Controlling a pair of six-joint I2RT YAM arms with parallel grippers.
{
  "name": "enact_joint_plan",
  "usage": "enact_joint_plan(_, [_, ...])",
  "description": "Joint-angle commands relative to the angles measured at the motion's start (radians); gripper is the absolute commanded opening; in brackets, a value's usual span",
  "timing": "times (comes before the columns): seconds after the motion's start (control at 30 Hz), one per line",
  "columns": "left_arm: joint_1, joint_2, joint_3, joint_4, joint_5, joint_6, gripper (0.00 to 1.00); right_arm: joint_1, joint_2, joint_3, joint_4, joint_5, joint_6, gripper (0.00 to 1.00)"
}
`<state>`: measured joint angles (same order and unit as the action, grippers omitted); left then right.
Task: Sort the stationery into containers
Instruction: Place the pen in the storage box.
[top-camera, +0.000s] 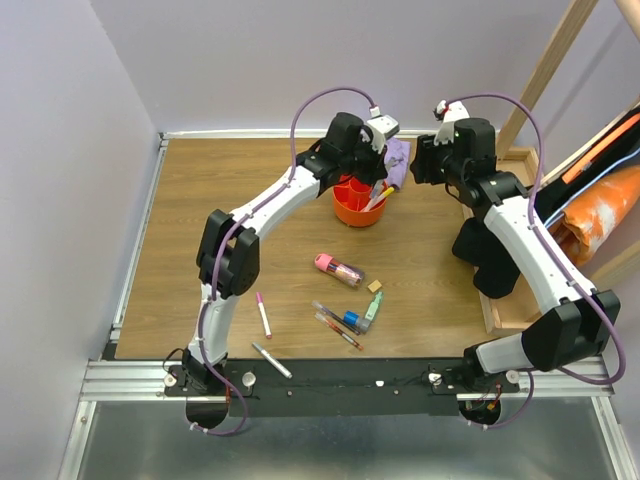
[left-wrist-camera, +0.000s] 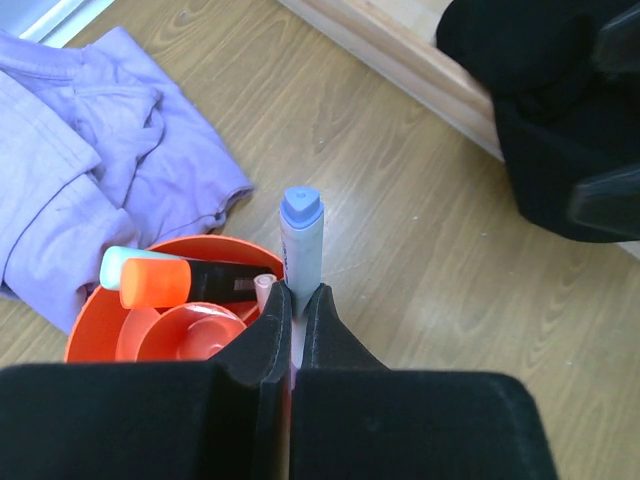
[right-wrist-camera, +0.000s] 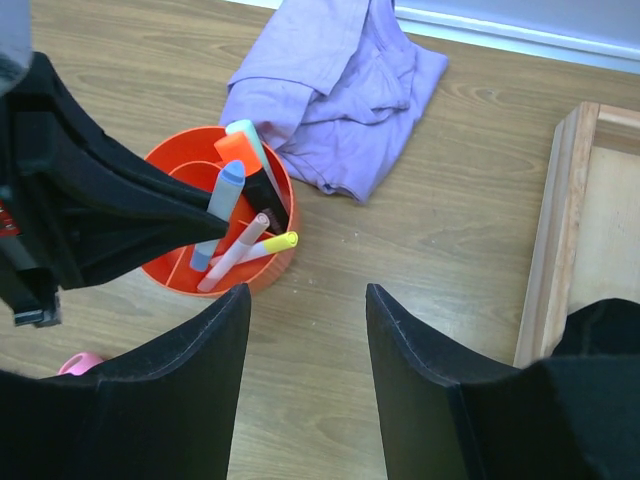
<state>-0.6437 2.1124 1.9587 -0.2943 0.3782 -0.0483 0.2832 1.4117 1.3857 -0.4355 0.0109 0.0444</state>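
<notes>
The left pincer (left-wrist-camera: 298, 293) is clamping its 2 fingers together on a blue-capped pen (left-wrist-camera: 301, 235), with no gap showing beside the barrel. The pen's long axis is running across the fingers, cap uppermost. Seen from the right wrist it is standing tilted, with its cap above the rim and its lower end down inside the orange cup (left-wrist-camera: 85, 335), close to the wall. I cannot tell which compartment is taking it. An orange highlighter (left-wrist-camera: 155, 283) is leaning in the cup beside it. Because the pen's lower end is sitting inside the wall, the coming move is looking like a plain release and a lift clear.

The right pincer (right-wrist-camera: 307, 295) is hanging with its fingers apart, holding nothing, over the tabletop (right-wrist-camera: 430, 300) between the cup and the wooden tray (right-wrist-camera: 560, 230). The lilac cloth (right-wrist-camera: 340, 110) is lying just behind the cup.

Toward the arm bases, more stationery is waiting well apart from both pincers. A pink tube (top-camera: 338, 268), a tan eraser (top-camera: 375, 286) and a mint highlighter (top-camera: 372, 312) are lying near the middle. A pink pen (top-camera: 263, 314) and a white pen (top-camera: 271, 360) are lying nearer the left arm's base.
</notes>
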Motion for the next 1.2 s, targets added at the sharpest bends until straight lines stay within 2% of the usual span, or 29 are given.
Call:
enact_joint_plan(0.0, [-0.007, 0.04, -0.006, 0.084, -0.05, 0.044, 0.0, -0.013, -0.019, -0.031, 0.011, 0.009, -0.008, 0.58])
enact_joint_plan(0.37, [-0.007, 0.031, -0.142, 0.15, -0.064, 0.073, 0.0, -0.018, -0.019, -0.068, 0.021, -0.005, 0.002, 0.58])
enact_joint_plan(0.43, [-0.005, 0.023, -0.167, 0.159, -0.067, 0.07, 0.09, -0.018, -0.017, -0.07, 0.026, -0.005, 0.003, 0.58])
enact_joint_plan(0.47, [-0.007, 0.009, -0.175, 0.164, -0.068, 0.07, 0.2, -0.019, -0.017, -0.068, 0.026, -0.031, 0.003, 0.58])
enact_joint_plan(0.53, [-0.007, -0.003, -0.19, 0.173, -0.074, 0.065, 0.35, -0.019, -0.014, -0.067, 0.023, -0.035, 0.002, 0.58])
enact_joint_plan(0.57, [-0.007, -0.021, -0.193, 0.175, -0.084, 0.061, 0.45, -0.019, -0.014, -0.063, 0.02, -0.035, 0.0, 0.58])
enact_joint_plan(0.67, [-0.007, -0.083, -0.207, 0.179, -0.076, 0.053, 0.54, -0.019, -0.011, -0.054, 0.012, -0.042, -0.006, 0.59])
enact_joint_plan(0.83, [-0.005, -0.244, -0.26, 0.169, -0.087, -0.002, 0.62, -0.019, -0.005, -0.028, -0.009, -0.098, -0.023, 0.59])
enact_joint_plan(0.9, [-0.004, -0.351, -0.296, 0.147, -0.114, -0.012, 0.65, -0.019, 0.001, -0.017, -0.017, -0.147, -0.035, 0.59])
enact_joint_plan(1.03, [0.015, -0.549, -0.383, 0.09, -0.159, -0.028, 0.69, -0.015, 0.004, -0.002, -0.016, -0.366, -0.093, 0.59])
enact_joint_plan(1.07, [0.032, -0.639, -0.412, 0.077, -0.179, -0.031, 0.72, -0.009, 0.007, -0.002, -0.014, -0.406, -0.101, 0.59])
enact_joint_plan(1.13, [0.068, -0.737, -0.521, 0.037, -0.241, -0.039, 0.75, 0.048, 0.027, 0.01, -0.035, -0.462, -0.146, 0.59])
enact_joint_plan(1.17, [0.09, -0.835, -0.556, 0.02, -0.272, -0.039, 0.81, 0.081, 0.038, 0.033, -0.052, -0.465, -0.165, 0.59])
